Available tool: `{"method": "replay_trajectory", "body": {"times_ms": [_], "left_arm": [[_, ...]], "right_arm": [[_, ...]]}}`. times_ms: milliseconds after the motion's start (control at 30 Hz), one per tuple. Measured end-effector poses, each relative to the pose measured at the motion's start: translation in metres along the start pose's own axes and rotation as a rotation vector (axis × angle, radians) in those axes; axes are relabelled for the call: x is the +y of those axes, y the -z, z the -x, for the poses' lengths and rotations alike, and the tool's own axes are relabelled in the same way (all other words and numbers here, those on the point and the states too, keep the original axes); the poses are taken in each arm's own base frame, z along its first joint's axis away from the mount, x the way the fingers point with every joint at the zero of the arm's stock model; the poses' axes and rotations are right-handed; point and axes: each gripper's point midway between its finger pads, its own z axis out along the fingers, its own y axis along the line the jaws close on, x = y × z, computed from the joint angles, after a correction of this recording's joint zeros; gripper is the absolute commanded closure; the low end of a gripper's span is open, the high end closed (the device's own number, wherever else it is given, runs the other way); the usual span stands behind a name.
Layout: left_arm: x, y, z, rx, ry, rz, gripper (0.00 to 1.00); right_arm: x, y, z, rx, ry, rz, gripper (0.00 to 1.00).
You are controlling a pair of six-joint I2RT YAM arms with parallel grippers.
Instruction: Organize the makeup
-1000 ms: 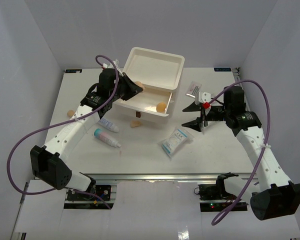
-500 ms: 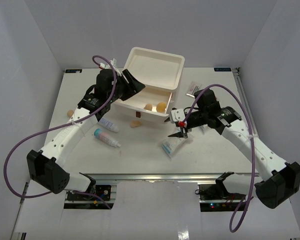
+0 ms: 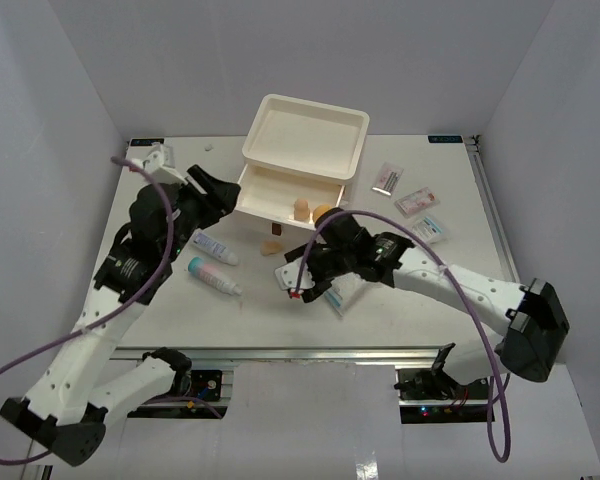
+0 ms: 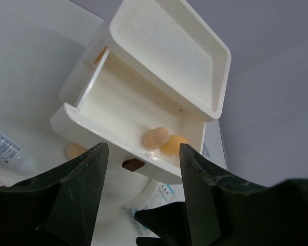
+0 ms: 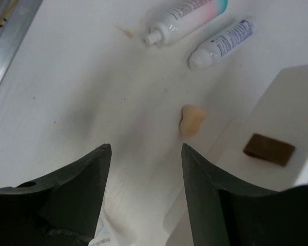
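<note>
The cream box (image 3: pixel 305 135) has its drawer (image 3: pixel 270 190) pulled out, with two tan sponges (image 3: pixel 302 208) (image 4: pixel 156 137) lying in it. A third sponge (image 3: pixel 271 247) (image 5: pixel 191 120) lies on the table in front of the drawer. A white-and-pink tube and a white-and-blue one lie to its left. My left gripper (image 3: pixel 223 193) (image 4: pixel 143 148) is open and empty, left of the drawer. My right gripper (image 3: pixel 292 280) (image 5: pixel 145 154) is open and empty above the table, near the sponge and over the edge of a blue-and-white packet (image 3: pixel 345 290) (image 4: pixel 156 197).
Small sachets (image 3: pixel 387 177) (image 3: pixel 417 201) and a packet (image 3: pixel 430 228) lie at the right of the table. A brown handle (image 5: pixel 268 148) (image 4: pixel 132 164) marks the drawer front. The table's near edge is a metal rail (image 3: pixel 310 352).
My left gripper opened, a second sponge now lies in the drawer, and that arm pulled back to the left. My right arm swung left from the sachets to over the packet.
</note>
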Motion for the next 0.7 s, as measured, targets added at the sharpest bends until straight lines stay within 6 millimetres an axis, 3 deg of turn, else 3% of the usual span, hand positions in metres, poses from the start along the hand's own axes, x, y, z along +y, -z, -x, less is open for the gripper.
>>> {"method": "replay_trajectory", "body": {"times_ms": [100, 267, 433, 567, 700], "left_arm": [[0.017, 0.032, 0.013, -0.081, 0.035, 0.028, 0.32], [0.046, 0.063, 0.013, -0.142, 0.086, 0.084, 0.31], [0.058, 0.068, 0.01, -0.146, 0.095, 0.134, 0.3], [0.066, 0.067, 0.004, -0.136, 0.092, 0.164, 0.3], [0.07, 0.068, 0.003, -0.134, 0.092, 0.178, 0.3]], "right_arm": [[0.006, -0.037, -0.012, 0.084, 0.029, 0.004, 0.37], [-0.002, -0.084, -0.058, 0.271, 0.019, -0.044, 0.33], [-0.023, -0.107, -0.087, 0.407, 0.019, -0.124, 0.29], [-0.047, -0.117, -0.094, 0.452, 0.04, -0.231, 0.28], [-0.054, -0.125, -0.099, 0.473, 0.056, -0.27, 0.28]]}}
